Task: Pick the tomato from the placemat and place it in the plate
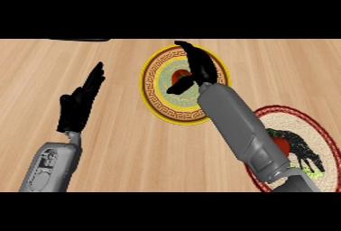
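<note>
The round plate (157, 97), yellow-rimmed with patterned rings, lies on the counter at centre. My right hand (199, 67) hangs over its middle with fingers stretched away and thumb spread, open. A red tomato (180, 78) shows in the plate's centre between thumb and fingers; whether they touch it I cannot tell. The round red-edged placemat (313, 131) lies at the lower right, partly under my right forearm. A red patch (281, 145) shows on it beside the forearm; it may be part of the mat's picture. My left hand (78, 104) rests open at the left, fingers up.
Wooden counter top (100, 153) all around. A dark object's edge (80, 39) shows at the top left. My right forearm crosses from the lower right over the placemat to the plate.
</note>
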